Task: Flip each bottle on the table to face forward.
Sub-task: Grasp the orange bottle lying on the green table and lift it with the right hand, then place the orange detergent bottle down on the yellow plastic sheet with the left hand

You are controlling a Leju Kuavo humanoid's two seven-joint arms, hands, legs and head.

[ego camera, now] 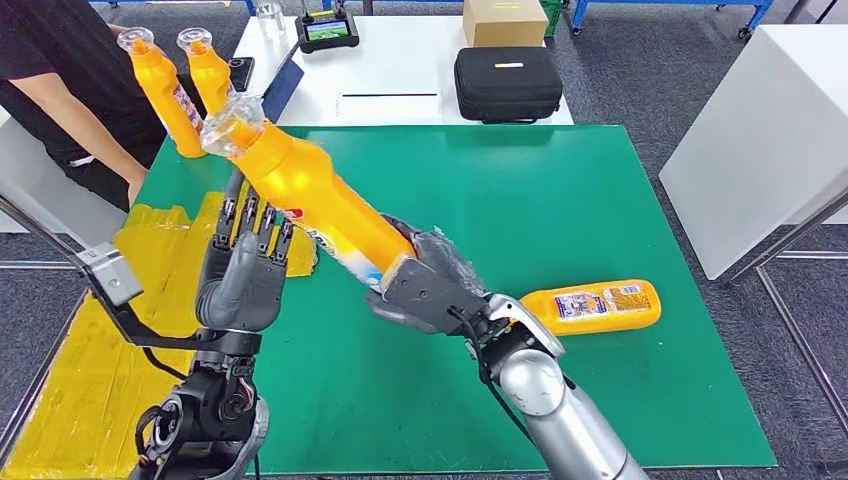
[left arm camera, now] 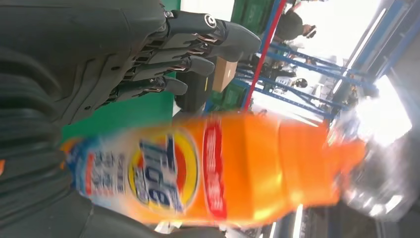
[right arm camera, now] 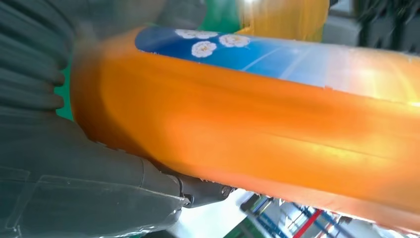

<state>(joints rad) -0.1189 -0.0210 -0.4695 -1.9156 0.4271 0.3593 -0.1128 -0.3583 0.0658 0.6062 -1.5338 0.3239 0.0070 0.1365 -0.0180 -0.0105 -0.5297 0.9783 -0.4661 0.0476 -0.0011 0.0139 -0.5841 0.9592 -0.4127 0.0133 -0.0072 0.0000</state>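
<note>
A humanoid robot lifts a large orange plastic bottle (ego camera: 310,190) at a slant above the green-topped table (ego camera: 560,200).

Its right hand (ego camera: 425,285) grips the bottle's base end; the left hand (ego camera: 245,265) stands just beside the body, fingers spread and holding nothing. A second orange bottle (ego camera: 592,306) lies on the table; two more (ego camera: 180,85) stand upright at the far-left corner. The smooth, rigid plastic looks slippery and liquid-heavy, so the labelled middle seems the safest hold.

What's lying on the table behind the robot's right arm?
An orange bottle lies on its side on the green mat, printed label up. Its end nearest the right hand is covered by the arm, so the cap cannot be seen.
</note>
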